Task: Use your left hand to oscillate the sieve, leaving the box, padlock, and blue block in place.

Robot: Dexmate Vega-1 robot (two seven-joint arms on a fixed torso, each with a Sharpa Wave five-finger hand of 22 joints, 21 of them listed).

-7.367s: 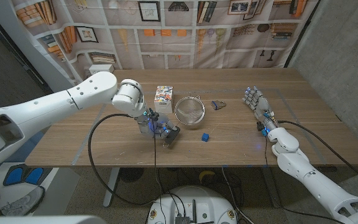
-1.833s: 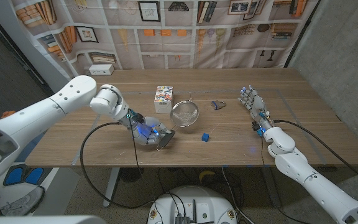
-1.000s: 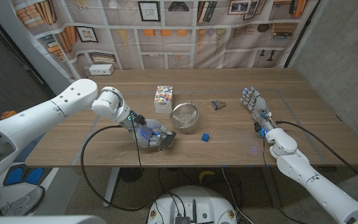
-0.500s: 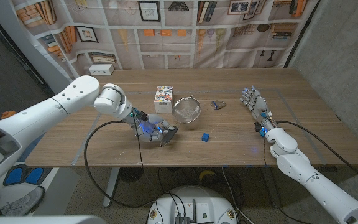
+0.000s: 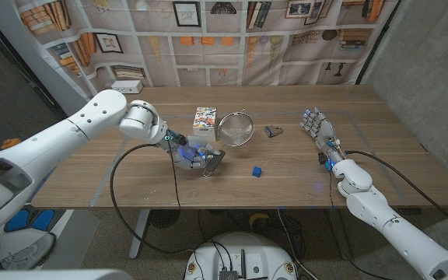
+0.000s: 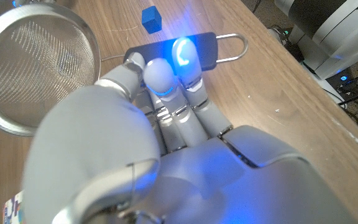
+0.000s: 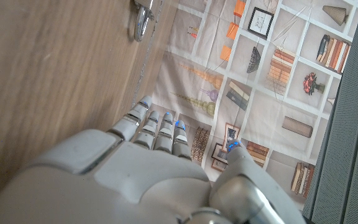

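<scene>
Your left hand (image 5: pixel 194 153) is clamped on the sieve's dark handle (image 6: pixel 194 53), with the sieve (image 5: pixel 236 127) out toward the middle of the table (image 5: pixel 334 202), its mesh bowl just beside the box (image 5: pixel 204 121). The padlock (image 5: pixel 273 131) lies a little toward the right edge from the sieve, and the blue block (image 5: pixel 256 171) nearer the front edge. Your right hand (image 5: pixel 319 128) is near the right edge, fingers extended and holding nothing.

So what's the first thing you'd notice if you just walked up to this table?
Probably the left hand, glowing blue near the table's middle, gripping the dark handle of the shiny metal sieve. Next, the tiny blue block just in front of the sieve, and the colourful box beside it.
</scene>
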